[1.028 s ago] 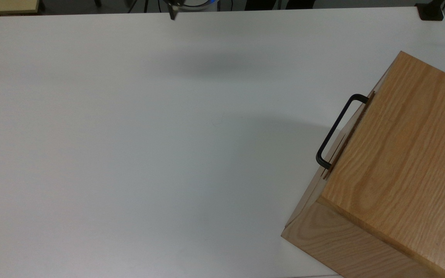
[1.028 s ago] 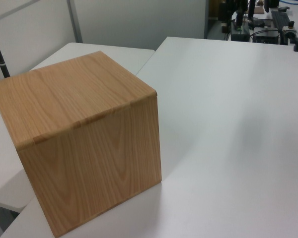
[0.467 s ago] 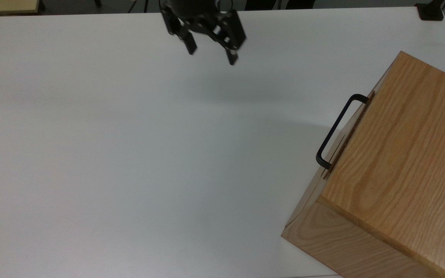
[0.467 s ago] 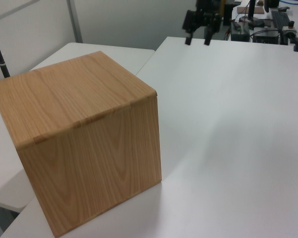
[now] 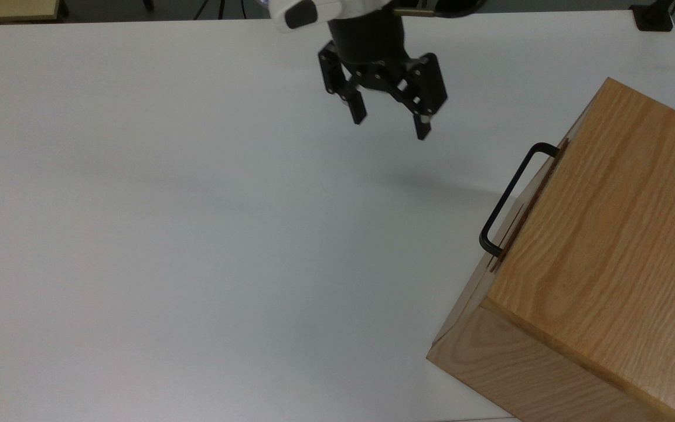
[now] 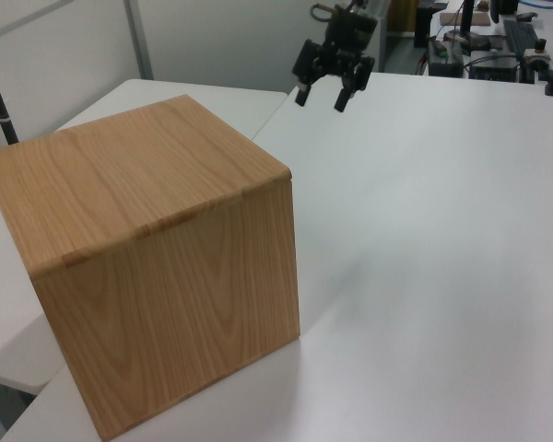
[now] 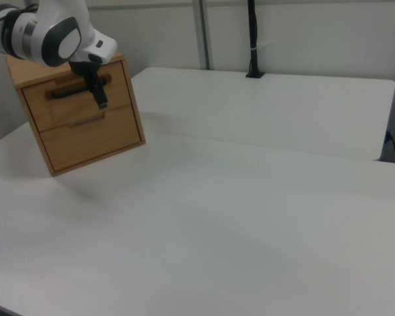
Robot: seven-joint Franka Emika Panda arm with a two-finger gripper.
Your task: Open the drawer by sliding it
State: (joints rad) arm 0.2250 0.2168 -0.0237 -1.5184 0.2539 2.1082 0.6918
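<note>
The drawer (image 7: pixel 60 105) is the upper front panel of an oak-grain cabinet (image 5: pixel 607 234) and sits flush and closed. Its long black bar handle (image 5: pixel 511 194) sticks out toward the top view's left, and the handle (image 7: pixel 60 93) also runs across the panel in the right view. My gripper (image 5: pixel 391 123) hangs open above the white table, up and left of the handle in the top view and well apart from it. In the left view the gripper (image 6: pixel 321 99) is beyond the cabinet (image 6: pixel 157 249), with nothing between its fingers. In the right view the gripper (image 7: pixel 100 99) overlaps the drawer front.
The white table (image 5: pixel 197 234) spreads wide to the top view's left of the cabinet. A black clamp (image 5: pixel 654 17) sits at its far right corner. A black post (image 7: pixel 252 39) stands at the back of a neighbouring table. A lower panel (image 7: pixel 92 139) lies under the drawer.
The gripper came in from the top view's top edge and moved down and right toward the handle, staying open. The cabinet and drawer have not moved.
</note>
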